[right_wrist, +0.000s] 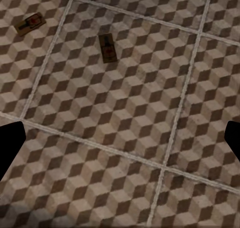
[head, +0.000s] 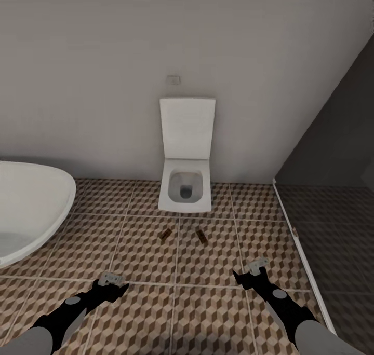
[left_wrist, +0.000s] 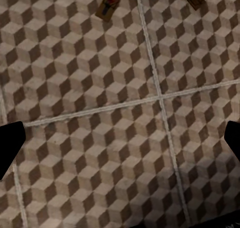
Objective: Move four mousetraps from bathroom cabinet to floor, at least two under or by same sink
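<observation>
Two mousetraps lie on the bathroom floor [head: 208, 303] at frame centre, just before the toilet [head: 186, 186]: one [head: 165, 234] tilted, the other [head: 200, 235] lengthwise. Both lie ahead of and between the low hands, the left hand [head: 115, 286] and right hand [head: 250, 273], each spread wide and empty, about equally near.

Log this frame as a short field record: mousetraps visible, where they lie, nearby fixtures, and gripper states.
mousetraps visible: two, left mousetrap and right mousetrap
surface: both flat on the bathroom floor, apart from each other
position: just in front of the toilet, lid up
other fixtures: bathtub at the left
sink: not identifiable here
left gripper: open, empty, above the tiles
right gripper: open, empty, above the tiles
</observation>
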### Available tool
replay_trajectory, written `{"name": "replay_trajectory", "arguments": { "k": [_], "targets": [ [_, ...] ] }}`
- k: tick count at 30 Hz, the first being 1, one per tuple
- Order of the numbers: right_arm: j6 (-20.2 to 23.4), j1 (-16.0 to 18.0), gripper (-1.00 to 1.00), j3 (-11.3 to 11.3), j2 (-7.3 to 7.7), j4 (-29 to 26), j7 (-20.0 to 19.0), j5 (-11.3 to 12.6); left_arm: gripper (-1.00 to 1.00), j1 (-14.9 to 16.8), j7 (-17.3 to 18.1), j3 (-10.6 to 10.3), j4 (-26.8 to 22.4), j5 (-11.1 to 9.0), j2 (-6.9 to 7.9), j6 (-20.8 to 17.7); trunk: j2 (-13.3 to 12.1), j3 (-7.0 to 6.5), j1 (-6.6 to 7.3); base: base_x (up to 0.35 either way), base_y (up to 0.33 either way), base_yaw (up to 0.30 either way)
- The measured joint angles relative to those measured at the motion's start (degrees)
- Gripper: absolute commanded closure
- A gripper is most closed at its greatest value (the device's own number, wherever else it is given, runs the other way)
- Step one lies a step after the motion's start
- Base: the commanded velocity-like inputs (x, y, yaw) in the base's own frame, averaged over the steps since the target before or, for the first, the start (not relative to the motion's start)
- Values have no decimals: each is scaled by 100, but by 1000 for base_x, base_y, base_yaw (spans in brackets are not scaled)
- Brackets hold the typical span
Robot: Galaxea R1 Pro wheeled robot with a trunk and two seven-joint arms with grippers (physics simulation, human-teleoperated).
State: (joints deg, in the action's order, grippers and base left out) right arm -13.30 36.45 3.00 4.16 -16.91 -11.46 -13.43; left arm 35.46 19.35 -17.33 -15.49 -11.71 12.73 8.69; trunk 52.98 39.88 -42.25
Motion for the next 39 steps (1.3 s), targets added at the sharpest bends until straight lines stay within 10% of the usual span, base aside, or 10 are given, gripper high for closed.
{"name": "replay_trajectory", "arguments": {
  "k": [10, 39],
  "targets": [
    [-89, -99, -100, 0, -8, 0, 2, -1, -100, 0, -351, -4, 35, -5, -44, 1, -401, -275, 220, 0, 0, 0],
    [-276, -308, -100, 0, -19, 7, 2, -2, -100, 0, -395, 5, 776, -10, -327, 1, -522, -371, 286, 0, 0, 0]
  ]
}}
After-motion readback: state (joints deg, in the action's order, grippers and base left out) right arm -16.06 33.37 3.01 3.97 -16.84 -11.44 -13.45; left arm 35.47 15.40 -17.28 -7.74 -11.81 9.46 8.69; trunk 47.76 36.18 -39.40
